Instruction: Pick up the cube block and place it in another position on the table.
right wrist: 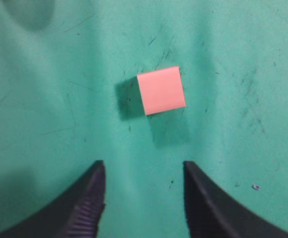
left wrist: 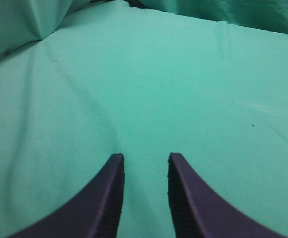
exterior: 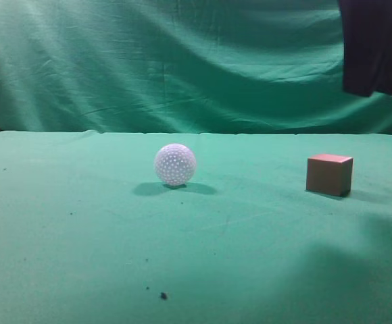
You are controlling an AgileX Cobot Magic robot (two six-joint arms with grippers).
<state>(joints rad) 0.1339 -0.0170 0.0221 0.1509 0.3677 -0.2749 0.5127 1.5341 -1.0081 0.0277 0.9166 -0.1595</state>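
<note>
Small reddish-brown cube block [exterior: 329,174] on green cloth-covered table [exterior: 81,229], right side; white dimpled ball [exterior: 175,164] near centre, well left of it; wrinkled green backdrop curtain [exterior: 149,61] behind both

Lighting: even, moderately bright, diffuse; overall green cast from the cloth.

Exterior view: soft focus throughout, grainy. White dimpled ball [exterior: 175,164] throws a faint double shadow, left and right of its base. Cube block [exterior: 329,174] has a lit pinkish top, darker front faces, and a thin shadow at lower right. A broad dim patch darkens the table [exterior: 81,236] at lower right. Backdrop curtain [exterior: 182,67] is shaded in its folds.

Left wrist view: washed, low contrast; left gripper [left wrist: 145,163] fingers near-black and blurred at the frame edge.

Right wrist view: cube block [right wrist: 161,89] top overexposed to flat pink; shadow falls left and below. Right gripper [right wrist: 144,171] fingers dark and soft.
</note>
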